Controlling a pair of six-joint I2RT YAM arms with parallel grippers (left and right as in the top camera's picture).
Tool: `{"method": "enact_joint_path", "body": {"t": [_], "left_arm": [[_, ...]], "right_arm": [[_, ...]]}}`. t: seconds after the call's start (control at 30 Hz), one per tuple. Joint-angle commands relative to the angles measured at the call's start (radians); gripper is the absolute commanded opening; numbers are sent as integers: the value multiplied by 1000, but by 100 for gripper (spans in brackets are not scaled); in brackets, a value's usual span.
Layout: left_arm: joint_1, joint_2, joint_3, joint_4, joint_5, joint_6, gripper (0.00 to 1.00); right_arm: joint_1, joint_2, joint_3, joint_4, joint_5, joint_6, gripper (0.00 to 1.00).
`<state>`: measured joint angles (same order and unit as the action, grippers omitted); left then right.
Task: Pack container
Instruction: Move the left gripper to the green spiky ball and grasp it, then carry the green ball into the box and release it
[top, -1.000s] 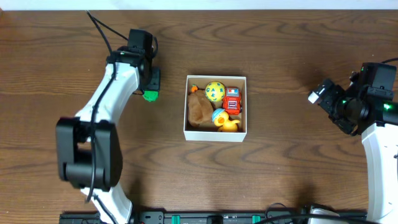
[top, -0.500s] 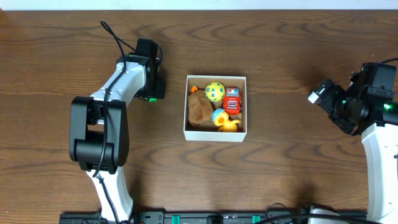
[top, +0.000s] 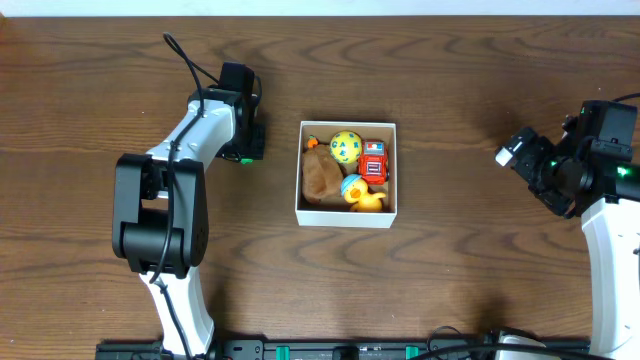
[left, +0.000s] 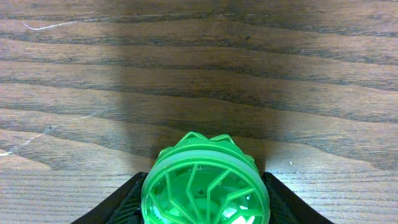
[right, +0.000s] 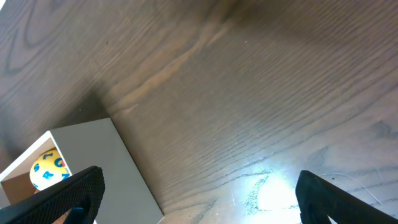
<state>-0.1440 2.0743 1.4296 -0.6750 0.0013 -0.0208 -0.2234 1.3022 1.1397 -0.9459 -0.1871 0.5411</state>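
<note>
Left hand (left: 205, 208) clamps the green ribbed toy (left: 205, 180) on the tabletop's left half; next, carry it over the container (top: 346, 218). Right hand (right: 205, 193) gapes, empty.

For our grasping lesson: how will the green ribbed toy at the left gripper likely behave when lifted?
The green ribbed toy looks hollow and thin-walled, so it is probably light yet stiff. Its round outline suggests it could roll if released on the table.

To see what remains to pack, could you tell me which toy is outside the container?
The green ribbed ball, held by the left gripper left of the container; the other toys all lie inside it.
</note>
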Motion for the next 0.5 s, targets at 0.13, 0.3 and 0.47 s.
{"method": "enact_joint_path", "body": {"t": [0.13,0.3,0.47], "left_arm": [[3,-36,13,-73,7,9,45],[-12,-173,63,-153,8,9,45],[-74,-378,77,-169,54,9,41]], "right_arm": [[-9,0,5,0,-4,8,99],[-9,0,5,0,-4,8,99],[-9,0,5,0,-4,8,99]]}}
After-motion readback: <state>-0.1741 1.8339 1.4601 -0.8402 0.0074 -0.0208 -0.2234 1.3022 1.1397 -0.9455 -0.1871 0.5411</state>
